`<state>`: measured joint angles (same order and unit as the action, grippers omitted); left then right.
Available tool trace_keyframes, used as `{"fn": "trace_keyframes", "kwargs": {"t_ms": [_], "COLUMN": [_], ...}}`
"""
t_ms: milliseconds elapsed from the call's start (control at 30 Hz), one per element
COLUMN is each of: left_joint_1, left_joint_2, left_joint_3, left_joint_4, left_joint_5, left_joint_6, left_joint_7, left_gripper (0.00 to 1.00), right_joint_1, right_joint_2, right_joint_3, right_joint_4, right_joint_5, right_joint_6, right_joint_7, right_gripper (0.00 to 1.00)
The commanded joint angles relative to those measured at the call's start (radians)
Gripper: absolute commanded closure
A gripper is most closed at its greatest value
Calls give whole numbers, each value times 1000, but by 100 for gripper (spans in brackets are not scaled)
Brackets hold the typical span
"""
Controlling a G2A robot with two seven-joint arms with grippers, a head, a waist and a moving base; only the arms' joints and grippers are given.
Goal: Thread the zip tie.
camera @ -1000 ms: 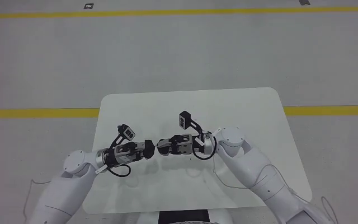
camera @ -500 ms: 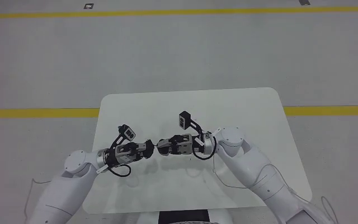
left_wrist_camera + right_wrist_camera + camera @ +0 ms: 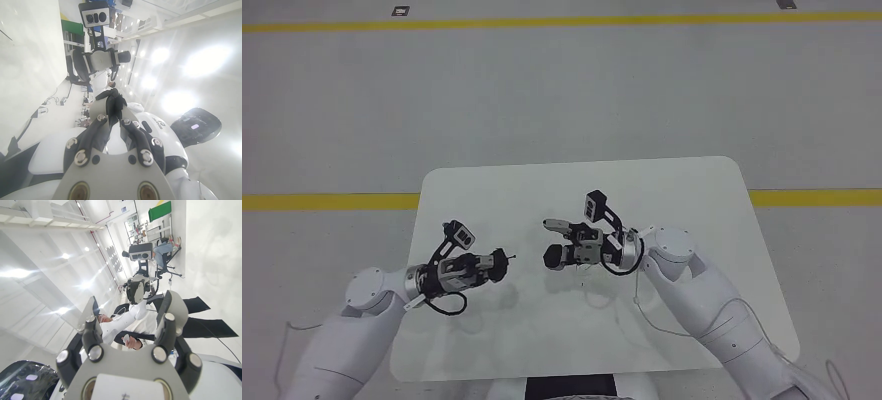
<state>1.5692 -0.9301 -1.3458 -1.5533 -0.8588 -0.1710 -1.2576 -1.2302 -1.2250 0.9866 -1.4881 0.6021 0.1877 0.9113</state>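
Left of the middle of the white rounded table (image 3: 692, 180), the left gripper (image 3: 492, 262) is clamped on the thin black plastic zip tie (image 3: 113, 94). Just beyond it, the right gripper (image 3: 552, 241) gapes wide, holding nothing. The right should probably close squarely on the free end, both kept level. Nothing sits between them.
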Motion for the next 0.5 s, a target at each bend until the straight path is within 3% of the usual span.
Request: {"fn": "trace_keyframes", "kwargs": {"t_ms": [0,233,300,400,467], "left_joint_1": [2,2,-1,-1,-3], "left_joint_2": [0,0,-4,-5,-9], "left_joint_3": [0,0,1,-25,-58], "left_joint_4": [-7,-7,-17,2,0], "left_joint_5": [-18,-18,-10,10,-11], "left_joint_6": [7,7,-48,-169,-169], "left_joint_7": [-11,-11,31,25,27], "left_gripper": [100,100,100,100,100], "right_joint_1": [0,0,0,0,0], "right_joint_2": [0,0,0,0,0], "right_joint_3": [-1,-1,-1,-1,-1], "right_joint_4": [0,0,0,0,0], "right_joint_5": [0,0,0,0,0], "right_joint_6": [1,1,1,1,1], "right_joint_7": [0,0,0,0,0], "right_gripper": [0,0,0,0,0]}}
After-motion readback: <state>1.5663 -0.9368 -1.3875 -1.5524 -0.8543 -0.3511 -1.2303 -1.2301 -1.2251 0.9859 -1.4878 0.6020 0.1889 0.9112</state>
